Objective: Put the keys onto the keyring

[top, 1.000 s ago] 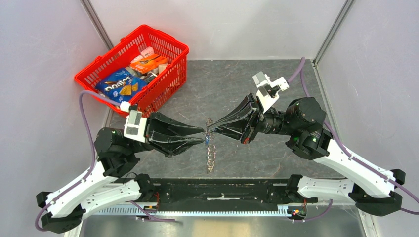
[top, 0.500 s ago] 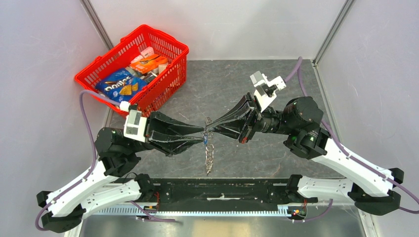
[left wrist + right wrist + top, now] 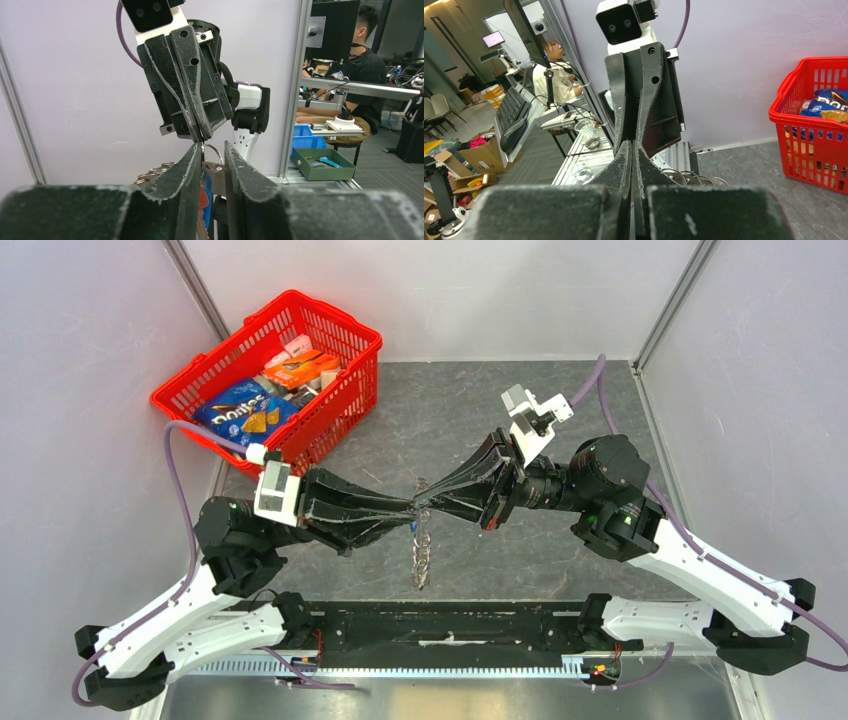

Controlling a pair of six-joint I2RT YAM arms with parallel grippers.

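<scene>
keys (image 3: 421,555): silvery metal, thin, toothed, bunched in one strand hanging over the dark mottled desk (image 3: 560,400), below the two meeting tips; too crowded to count. several thin wire rings (image 3: 202,150). right pincer (image 3: 425,502) pinched closed on one ring. left pincer (image 3: 412,513): jaws slightly apart around it, grip unclear. one red plastic lattice basket (image 3: 340,318).
</scene>
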